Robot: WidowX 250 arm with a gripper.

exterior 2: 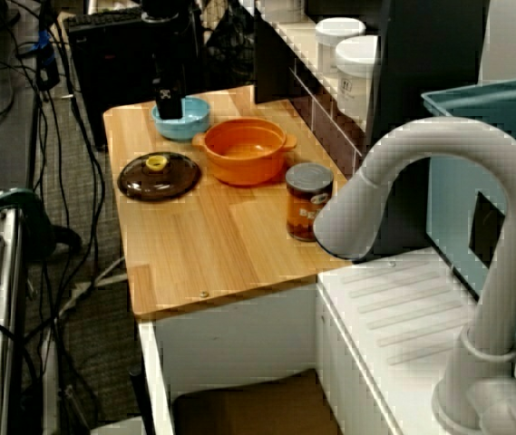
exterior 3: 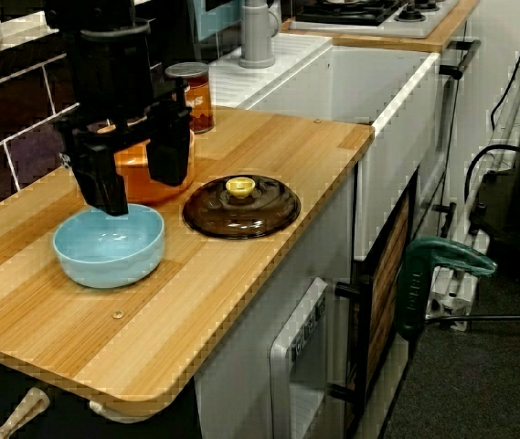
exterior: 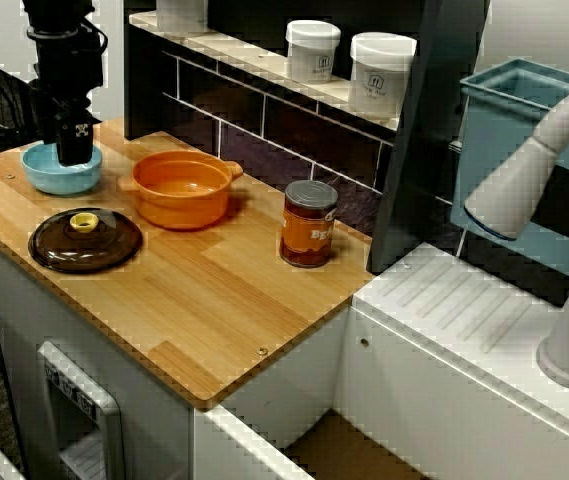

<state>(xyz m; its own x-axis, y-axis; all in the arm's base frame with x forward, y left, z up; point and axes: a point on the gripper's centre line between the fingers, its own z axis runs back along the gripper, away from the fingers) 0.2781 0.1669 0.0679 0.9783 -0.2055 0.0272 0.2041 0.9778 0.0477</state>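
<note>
On the wooden tabletop (exterior: 224, 300), the things stand in a loose cluster toward its far end. The orange pot (exterior: 182, 188) is the largest. It sits upright and uncovered, apparently empty, with its handles free on both sides.

Its likely cover, the brown glass lid (exterior: 85, 240), lies flat just beside it with the yellow knob up. That looks like a stable way to park it, with the knob easy to reach.

The light blue bowl (exterior: 49, 176) stands mouth up near the corner, close to both pot and lid, and looks empty in the view from the low side.

The labelled can (exterior: 309, 223) stands upright, well apart from the rest and nearer the dark tiled wall.

The end effector (exterior 3: 141, 194) hangs straight down over the bowl's far rim with its fingers spread wide and nothing between them. In the view from the low side, one finger (exterior 3: 104, 187) reaches down to the rim while the other (exterior 3: 170, 155) hangs outside the bowl on the pot's side. Whether the lower finger touches the rim cannot be told.
</note>
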